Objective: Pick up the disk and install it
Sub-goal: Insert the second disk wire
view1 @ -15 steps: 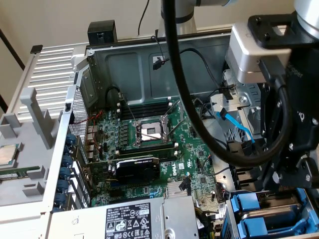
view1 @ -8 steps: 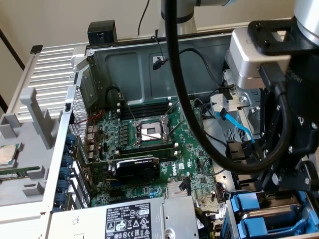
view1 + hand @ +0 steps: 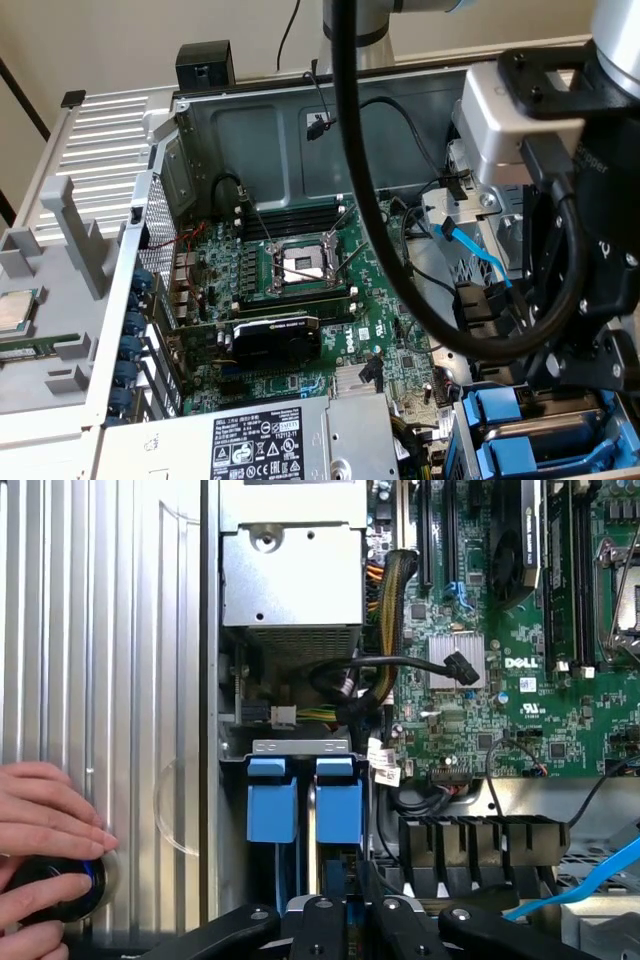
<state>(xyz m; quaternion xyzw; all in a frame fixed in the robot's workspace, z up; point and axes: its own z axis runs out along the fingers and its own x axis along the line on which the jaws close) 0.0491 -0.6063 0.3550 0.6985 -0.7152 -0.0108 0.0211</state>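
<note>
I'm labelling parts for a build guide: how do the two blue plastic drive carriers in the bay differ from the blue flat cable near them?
The blue plastic drive carriers are broad, blocky and rigid, standing side by side in the metal bay. The blue flat cable is thin, ribbon-like and runs loose at a slant outside the bay. Both are bright blue and sit at the case's drive end.

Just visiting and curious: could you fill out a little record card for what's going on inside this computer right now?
Setting: open computer case with a green motherboard
Robot: one arm, its gripper low over the drive bay
Gripper fingers: shut
Disk: sitting in the bay in its blue carrier, beside a second blue carrier
Held by gripper: cannot tell
Other parts: power supply box with a white label, black graphics card, blue cable
Person: a hand on a round black device, outside the case
</note>
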